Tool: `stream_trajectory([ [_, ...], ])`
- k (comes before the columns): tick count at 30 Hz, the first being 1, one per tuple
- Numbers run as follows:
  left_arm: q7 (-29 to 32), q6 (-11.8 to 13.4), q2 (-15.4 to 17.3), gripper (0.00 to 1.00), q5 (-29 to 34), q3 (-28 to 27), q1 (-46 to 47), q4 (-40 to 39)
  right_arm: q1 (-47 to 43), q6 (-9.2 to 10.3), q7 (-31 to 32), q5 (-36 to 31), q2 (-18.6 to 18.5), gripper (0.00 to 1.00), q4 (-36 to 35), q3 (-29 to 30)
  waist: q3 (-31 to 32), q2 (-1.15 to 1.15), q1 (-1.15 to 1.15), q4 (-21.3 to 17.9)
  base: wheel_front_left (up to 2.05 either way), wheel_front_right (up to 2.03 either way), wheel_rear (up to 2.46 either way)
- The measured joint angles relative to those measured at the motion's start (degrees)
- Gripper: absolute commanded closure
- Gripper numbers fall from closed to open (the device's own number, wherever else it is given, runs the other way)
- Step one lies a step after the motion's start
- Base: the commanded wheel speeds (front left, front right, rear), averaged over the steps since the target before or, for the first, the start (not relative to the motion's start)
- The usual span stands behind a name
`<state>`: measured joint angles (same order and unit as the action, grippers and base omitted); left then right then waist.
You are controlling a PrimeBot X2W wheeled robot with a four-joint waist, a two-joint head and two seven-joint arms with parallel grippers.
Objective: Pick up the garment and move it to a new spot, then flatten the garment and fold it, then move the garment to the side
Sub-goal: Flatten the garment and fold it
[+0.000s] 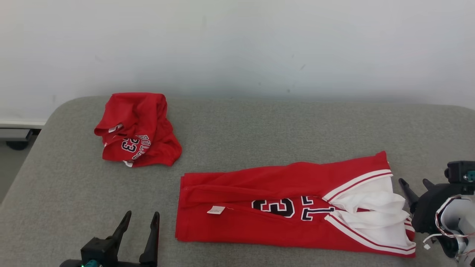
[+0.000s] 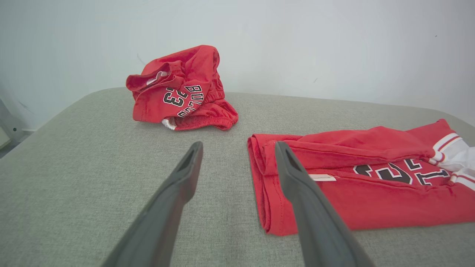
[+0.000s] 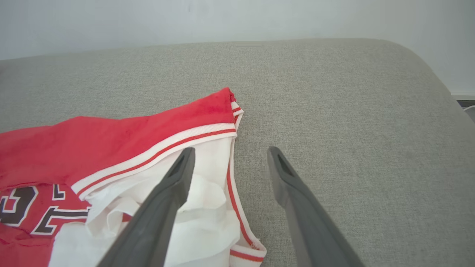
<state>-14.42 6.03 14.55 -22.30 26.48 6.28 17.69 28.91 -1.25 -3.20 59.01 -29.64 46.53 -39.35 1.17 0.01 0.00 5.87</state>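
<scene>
The garment, a red jersey with white trim and black numbers, lies folded into a long strip on the grey padded surface, its white-lined end to the right. My left gripper stands open just off the strip's left end, fingers empty. At the strip's right end, my right gripper is open too. In the right wrist view one finger hangs over the white lining and the other over bare cloth surface, the right gripper holding nothing.
A second red piece, crumpled with printed letters and numbers, sits at the back left. A pale wall rises behind the surface. The surface's rounded left corner drops to the floor, where a dark wheel shows.
</scene>
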Motion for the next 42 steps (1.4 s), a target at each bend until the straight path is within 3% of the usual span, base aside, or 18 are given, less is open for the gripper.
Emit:
stream_trajectory([
  [8, 0.0, 0.03, -0.54, 0.0, 0.7, 0.33, 0.07, -1.71, 4.56, -0.27, 8.96, -0.65, 1.8, 0.0, 7.21, -3.19, -1.0, 0.0, 0.0, 3.09, 0.0, 0.0, 0.0],
  [20, 0.0, 0.53, -0.54, 0.0, 1.12, -0.73, 0.17, -3.31, 6.53, -0.87, 17.58, -0.54, 4.39, 0.0, 13.39, -4.74, -3.85, 0.0, 0.0, 4.81, 0.0, 0.0, 0.0],
  [21, 0.0, 0.52, -0.54, 0.0, 1.12, -0.88, 0.19, -3.31, 6.88, -1.03, 18.22, -0.54, 4.64, 0.12, 13.84, -4.9, -4.02, 0.0, 0.0, 4.82, 0.0, 0.0, 0.0],
  [22, 0.0, 0.52, -0.55, 0.0, 1.12, -0.92, 0.23, -3.3, 7.07, -1.44, 18.79, -0.54, 4.59, 0.59, 14.29, -4.91, -4.12, 0.0, 0.0, 4.84, 0.0, 0.0, 0.0],
  [23, 0.0, 0.52, -0.55, 0.0, 1.12, -0.92, 0.23, -3.3, 7.07, -1.44, 18.79, -0.54, 4.59, 0.76, 14.29, -4.91, -4.12, 0.0, 0.0, 4.84, 0.0, 0.0, 0.0],
  [24, 0.0, 0.52, -0.7, 0.0, 1.12, -0.94, 0.31, -3.3, 7.14, -1.89, 19.62, -0.49, 4.6, 1.0, 14.71, -4.97, -4.2, 0.0, 0.0, 4.83, 0.0, 0.0, 0.0],
  [36, 0.0, 0.53, -1.03, 0.0, 1.12, -2.16, 0.54, -3.18, 9.65, -3.3, 19.76, -0.48, 5.15, 1.0, 16.49, -5.12, -4.15, 0.0, 0.0, 3.7, 0.0, 0.0, 0.0],
  [42, 0.0, 0.57, -0.91, 0.0, 1.12, -3.14, -0.22, -3.36, 10.33, -3.56, 17.97, -0.48, 1.8, 1.0, 18.36, -4.0, -4.33, 0.0, 0.0, 1.67, 0.0, 0.0, 0.0],
])
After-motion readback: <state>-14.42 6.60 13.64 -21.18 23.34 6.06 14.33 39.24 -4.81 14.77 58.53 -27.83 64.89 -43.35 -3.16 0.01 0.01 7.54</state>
